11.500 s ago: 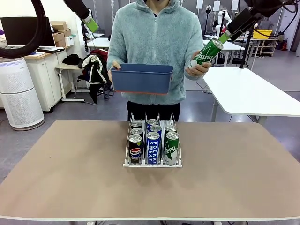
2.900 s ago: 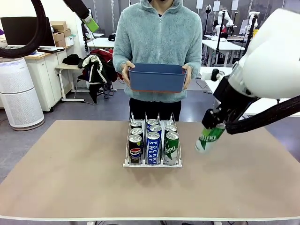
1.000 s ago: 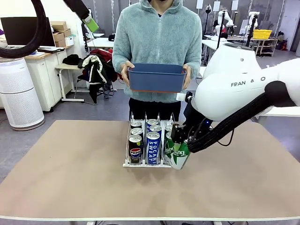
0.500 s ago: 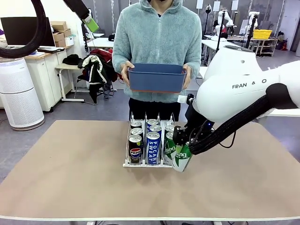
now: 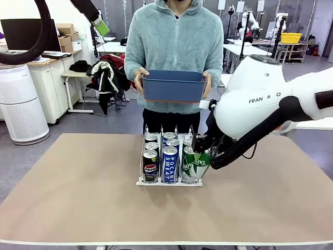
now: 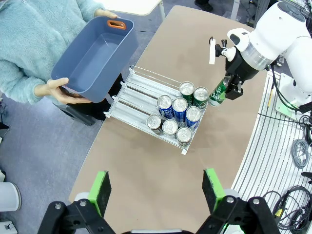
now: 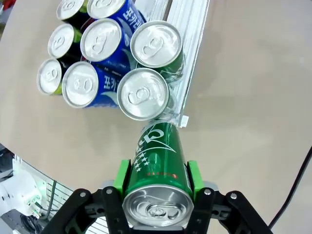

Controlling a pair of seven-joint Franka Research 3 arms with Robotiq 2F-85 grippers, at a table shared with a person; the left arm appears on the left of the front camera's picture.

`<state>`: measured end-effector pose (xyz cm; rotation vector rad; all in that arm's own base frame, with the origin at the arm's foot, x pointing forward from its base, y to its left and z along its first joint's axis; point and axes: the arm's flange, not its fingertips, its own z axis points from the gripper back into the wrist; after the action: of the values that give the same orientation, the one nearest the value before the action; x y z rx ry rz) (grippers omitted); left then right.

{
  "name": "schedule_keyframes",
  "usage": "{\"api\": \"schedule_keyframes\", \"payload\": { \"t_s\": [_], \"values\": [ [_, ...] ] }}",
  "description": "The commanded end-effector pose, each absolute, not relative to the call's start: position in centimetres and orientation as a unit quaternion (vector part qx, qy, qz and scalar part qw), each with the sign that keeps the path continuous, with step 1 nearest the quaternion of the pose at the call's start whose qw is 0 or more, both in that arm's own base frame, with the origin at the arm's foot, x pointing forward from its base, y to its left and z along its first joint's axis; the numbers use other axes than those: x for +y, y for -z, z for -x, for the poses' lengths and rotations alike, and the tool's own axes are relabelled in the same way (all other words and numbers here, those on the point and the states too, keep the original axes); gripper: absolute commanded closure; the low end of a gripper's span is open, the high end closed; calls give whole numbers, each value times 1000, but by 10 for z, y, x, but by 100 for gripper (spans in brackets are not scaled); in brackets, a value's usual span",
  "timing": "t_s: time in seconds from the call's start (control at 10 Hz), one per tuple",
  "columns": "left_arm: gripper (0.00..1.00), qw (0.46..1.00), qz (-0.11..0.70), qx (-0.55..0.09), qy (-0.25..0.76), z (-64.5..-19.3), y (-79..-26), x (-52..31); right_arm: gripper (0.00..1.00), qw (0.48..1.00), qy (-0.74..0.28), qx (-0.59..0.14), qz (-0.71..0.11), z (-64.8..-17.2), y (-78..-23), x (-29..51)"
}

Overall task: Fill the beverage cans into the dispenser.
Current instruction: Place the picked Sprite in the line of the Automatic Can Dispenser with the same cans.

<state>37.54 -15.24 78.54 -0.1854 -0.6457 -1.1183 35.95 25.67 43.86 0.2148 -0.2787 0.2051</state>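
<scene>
One green can (image 7: 160,158) is clamped between our right gripper's (image 7: 156,178) green pads, tilted, its lower end touching the front corner of the dispenser (image 5: 141,182), right against the front green can (image 7: 143,94) of the right lane. In the front view the held can (image 5: 196,165) hangs at the dispenser's front right corner, leaning right, away from that lane. Eight more cans stand upright in the rack: three black Pepsi cans (image 5: 150,166) on the left, three blue Pocari cans (image 5: 170,164) in the middle, two green ones on the right. From our left wrist we see them grouped at the near end of the dispenser (image 6: 132,87), with the far stretch of its lanes bare. The dispenser sits midway along the counter's far edge.

Our right arm (image 5: 255,114) reaches in from the right, low over the counter. Our left gripper (image 6: 156,187) hangs high above the scene, its fingers (image 6: 101,187) spread wide with nothing between them.

Beyond the counter a person in a light fleece holds a dark-blue bin (image 5: 174,86) with both hands (image 5: 140,79), well above the dispenser.
</scene>
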Motion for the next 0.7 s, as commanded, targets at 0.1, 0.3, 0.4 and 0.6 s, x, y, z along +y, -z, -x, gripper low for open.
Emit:
{"api": "schedule_keyframes", "payload": {
  "t_s": [0.1, 0.3, 0.4, 0.6],
  "values": [
    [0, 791, 84, -304, 524, -375, -782, -149, 42, 976, -89, -167, -107, -380, -448, 268],
    [0, 791, 84, -304, 524, -375, -782, -149, 42, 978, -87, -156, -111, -386, -443, 277],
    [0, 791, 84, -304, 524, -375, -782, -149, 42, 979, -92, -151, -105, -393, -440, 279],
    [0, 791, 84, -304, 524, -375, -782, -149, 42, 980, -97, -136, -109, -395, -434, 289]
  ]
}}
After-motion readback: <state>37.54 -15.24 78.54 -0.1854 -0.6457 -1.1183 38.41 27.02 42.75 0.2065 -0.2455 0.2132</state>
